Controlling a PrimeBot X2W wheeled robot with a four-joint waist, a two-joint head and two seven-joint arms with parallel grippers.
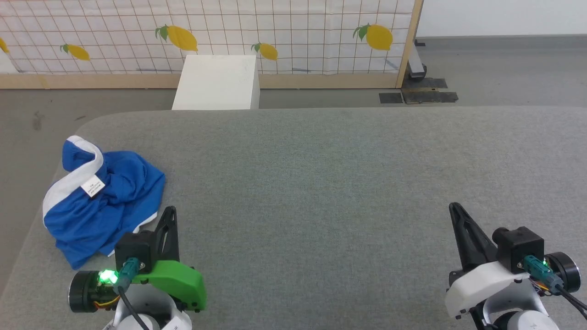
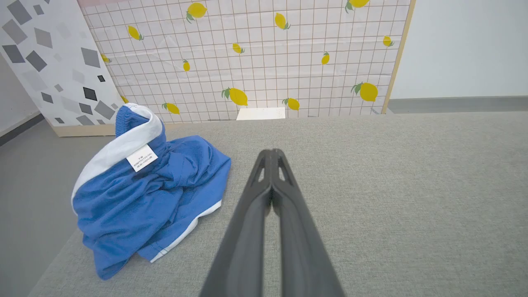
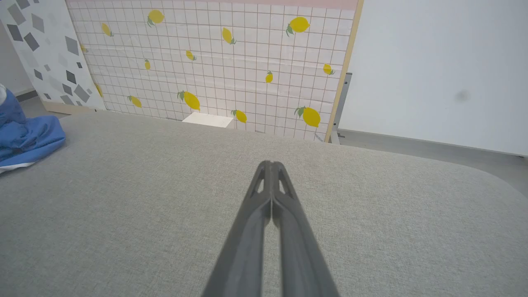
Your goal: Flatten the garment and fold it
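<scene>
Judging by the head view, nothing is done yet: the garment (image 1: pixel 103 201) sits crumpled at the desk's (image 1: pixel 321 183) left edge, the left claw (image 1: pixel 168 214) and right claw (image 1: pixel 455 210) both pressed together and empty, leaving flattening and folding.

Robot test lab: lemon-print backdrop panel (image 1: pixel 293 32), grey padded table (image 1: pixel 321 183), bare floor (image 1: pixel 504 68).

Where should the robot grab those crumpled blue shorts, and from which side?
Probably the white waistband: it stands up as a ridge atop the shorts, so the shut left tool, right of them, could open and pinch it from above.
</scene>
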